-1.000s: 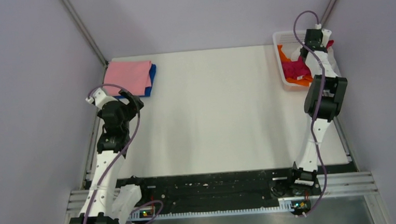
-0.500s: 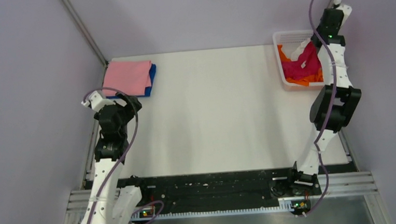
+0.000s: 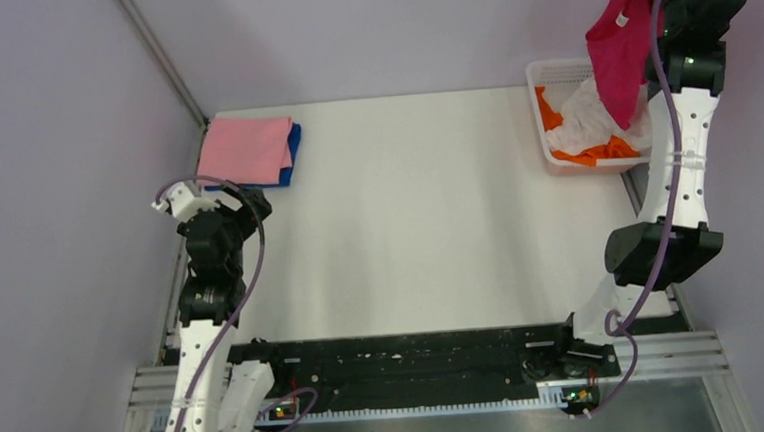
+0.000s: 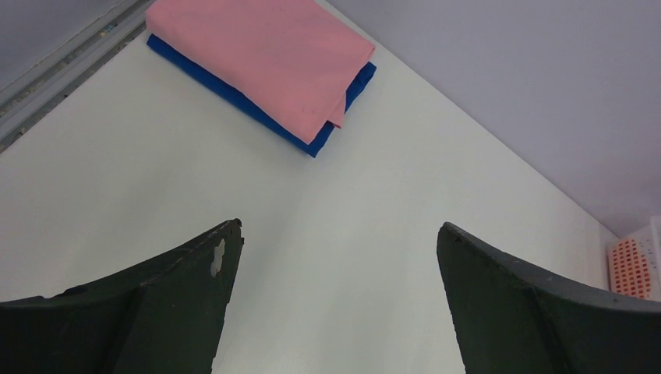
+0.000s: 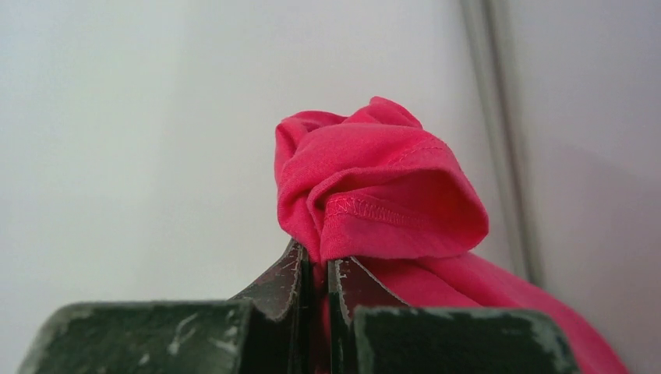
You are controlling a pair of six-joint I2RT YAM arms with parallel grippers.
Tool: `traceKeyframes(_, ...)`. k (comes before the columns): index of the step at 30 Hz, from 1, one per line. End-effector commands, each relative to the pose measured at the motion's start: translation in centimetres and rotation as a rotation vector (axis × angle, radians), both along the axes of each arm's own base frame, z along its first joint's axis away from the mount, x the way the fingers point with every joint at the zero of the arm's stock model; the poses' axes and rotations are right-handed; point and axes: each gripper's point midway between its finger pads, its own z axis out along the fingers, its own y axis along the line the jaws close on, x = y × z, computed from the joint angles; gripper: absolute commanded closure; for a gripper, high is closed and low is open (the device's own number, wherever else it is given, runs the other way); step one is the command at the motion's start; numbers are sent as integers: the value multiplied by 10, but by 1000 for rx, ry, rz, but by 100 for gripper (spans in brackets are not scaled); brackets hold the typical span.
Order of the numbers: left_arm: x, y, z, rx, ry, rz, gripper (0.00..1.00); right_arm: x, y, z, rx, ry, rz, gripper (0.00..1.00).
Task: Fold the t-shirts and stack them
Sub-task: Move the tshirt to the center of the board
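The crimson t-shirt (image 3: 617, 56) hangs over the basket (image 3: 535, 106) at the table's (image 3: 419, 224) far right corner, its hemmed edge pinched tight in our right gripper (image 5: 316, 269). The white shirt (image 3: 587, 118) and orange shirt (image 3: 609, 150) lie inside. Our left gripper (image 4: 339, 227) gapes, holding nothing, near the pink shirt (image 3: 246, 149) folded on the blue shirt (image 3: 295, 141) at the far left edge. White tabletop stretches between stack and basket.

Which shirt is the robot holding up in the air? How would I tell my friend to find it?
Look at the far right corner of the table, where the white mesh basket sits. Above it the right gripper pinches a crimson-red t-shirt that hangs down. It is the only shirt in the air; the white t-shirt and orange t-shirt lie crumpled in the basket.
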Motion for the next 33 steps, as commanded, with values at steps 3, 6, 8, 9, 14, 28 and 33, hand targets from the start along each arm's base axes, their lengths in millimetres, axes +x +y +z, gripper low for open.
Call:
traceKeyframes(3, -4, -6, 20, -18, -77, -34, 1, -74, 91, 104, 34, -300, 451, 100)
traceKeyframes(6, -5, -11, 19, -31, -110, -55, 1, -96, 121, 116, 73, -317, 618, 100)
traceKeyframes(8, -6, -14, 20, -39, -127, -69, 1, -110, 141, 119, 93, -311, 710, 100)
traceKeyframes(9, -6, -17, 20, -48, -132, -84, 1, -114, 152, 120, 98, -303, 747, 100)
traceKeyframes(14, -1, -45, 26, -84, -146, -236, 1, -128, 246, 105, 45, -220, 939, 100)
traceKeyframes(28, 3, -53, 14, -141, -17, -265, 1, -150, 423, -18, 10, 42, 1367, 100)
traceKeyframes(33, 3, -56, 7, -167, 13, -272, 1, -116, 386, -154, -14, 327, 1077, 99)
